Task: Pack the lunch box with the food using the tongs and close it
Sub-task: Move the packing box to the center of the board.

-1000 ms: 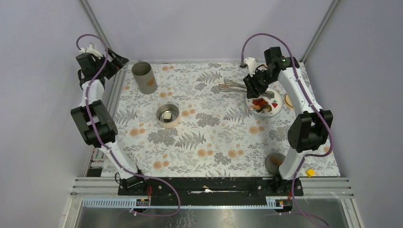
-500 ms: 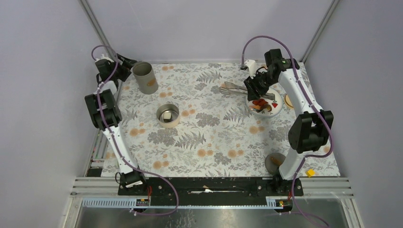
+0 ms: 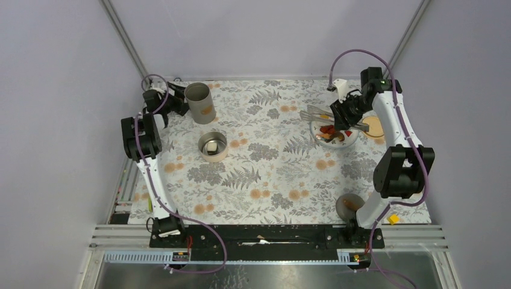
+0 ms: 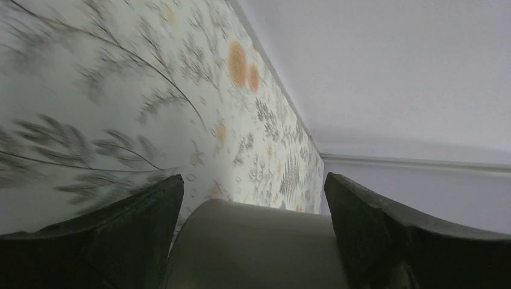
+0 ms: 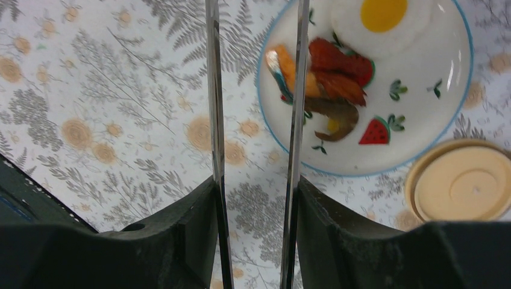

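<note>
Toward the upper right of the overhead view, the tongs [image 3: 317, 113] are held by the right gripper [image 3: 346, 112], whose fingers [image 5: 181, 241] are clamped on the two thin metal arms. From the right wrist, those arms are seen running up the frame, set apart, one over the left edge of the plate [image 5: 434, 90] and the other over the floral cloth [image 5: 120, 120]. Most of the food is on that one plate: one fried egg [image 5: 385, 15] at the top edge, and below it an overlapping heap of red pieces [image 5: 337, 66], one orange piece [image 5: 291, 69] and one brown piece [image 5: 334, 111]. The reds cannot be counted surely. One cream lid [image 5: 461, 180] lies just beside the plate at lower right. One round lunch box [image 3: 213, 145] stands open left of centre, well apart from the plate. At upper left, the left gripper [image 3: 175, 102] is set with its fingers [image 4: 120, 241] spread wide to either side of one grey cylinder [image 3: 200, 102]; contact cannot be told. The step in hand is judged to be a pick from the plate. For that, the tong tips must be lowered astride a piece and squeezed before it is carried to the box.
</note>
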### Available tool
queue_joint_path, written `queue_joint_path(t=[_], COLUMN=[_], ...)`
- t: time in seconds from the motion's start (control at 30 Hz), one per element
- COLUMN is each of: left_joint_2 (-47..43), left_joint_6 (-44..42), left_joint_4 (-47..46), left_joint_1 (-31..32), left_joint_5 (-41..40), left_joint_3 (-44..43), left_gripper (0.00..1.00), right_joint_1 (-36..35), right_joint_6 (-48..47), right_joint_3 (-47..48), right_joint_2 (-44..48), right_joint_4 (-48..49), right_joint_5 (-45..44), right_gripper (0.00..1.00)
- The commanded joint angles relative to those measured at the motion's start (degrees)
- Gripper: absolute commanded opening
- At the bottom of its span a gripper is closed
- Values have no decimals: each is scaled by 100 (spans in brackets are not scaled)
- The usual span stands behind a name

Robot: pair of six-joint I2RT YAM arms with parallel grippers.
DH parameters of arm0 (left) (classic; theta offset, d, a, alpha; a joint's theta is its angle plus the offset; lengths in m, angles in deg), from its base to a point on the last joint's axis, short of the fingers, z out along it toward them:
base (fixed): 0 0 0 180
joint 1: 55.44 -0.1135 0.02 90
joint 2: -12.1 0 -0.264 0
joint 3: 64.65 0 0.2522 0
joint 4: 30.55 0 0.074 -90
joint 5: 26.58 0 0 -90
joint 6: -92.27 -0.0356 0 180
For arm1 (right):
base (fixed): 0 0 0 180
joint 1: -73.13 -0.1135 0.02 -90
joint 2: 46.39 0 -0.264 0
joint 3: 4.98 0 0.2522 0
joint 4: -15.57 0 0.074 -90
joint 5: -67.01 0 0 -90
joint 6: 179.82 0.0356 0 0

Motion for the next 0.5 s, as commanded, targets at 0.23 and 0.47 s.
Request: queue_joint_path(t=[0.23, 0.47], left_joint_2=[-948, -1516], left_joint_6=[19, -1188], left_joint_4=[-719, 381], left_joint_1=[760, 894], left_joint_5=[199, 90], left_joint_3=[907, 924], left_gripper=[99, 99], right_joint_1=[643, 647], right_joint_6=[223, 474], right_joint_3=[-296, -226], right_joint_2=[295, 202], right_joint_4=[376, 497], right_joint_5=[-566, -996], right_gripper=[51, 51])
